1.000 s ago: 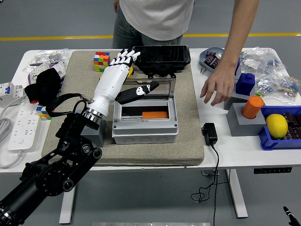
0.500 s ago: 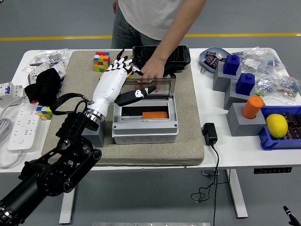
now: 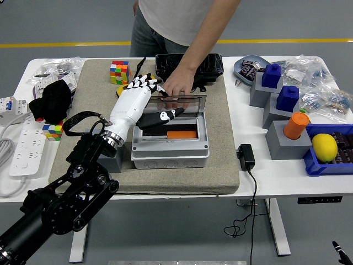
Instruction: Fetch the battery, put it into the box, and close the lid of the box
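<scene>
The grey box (image 3: 170, 156) sits on the beige mat in the middle of the table. An orange battery (image 3: 182, 134) lies inside it. The clear lid (image 3: 186, 102) stands partly raised, tilted forward over the box. My left hand (image 3: 144, 95) is white with black fingertips; its fingers are spread at the lid's left edge and its thumb (image 3: 164, 116) reaches across in front of the lid. It holds nothing. A person's hand (image 3: 177, 88) reaches down behind the lid at the box's far side. My right hand's fingertips just show at the bottom right corner.
A black case (image 3: 203, 64) lies behind the box. A Rubik's cube (image 3: 119, 72) is at the mat's back left. A black adapter (image 3: 246, 156) with cable lies right of the mat. Grey and blue blocks (image 3: 276, 94), an orange cylinder (image 3: 297, 125) and a lemon (image 3: 324, 147) stand at right.
The person's hand moved from the right side of the table to behind the lid. The lid has tilted further forward over the box. My left hand lowered with it.
</scene>
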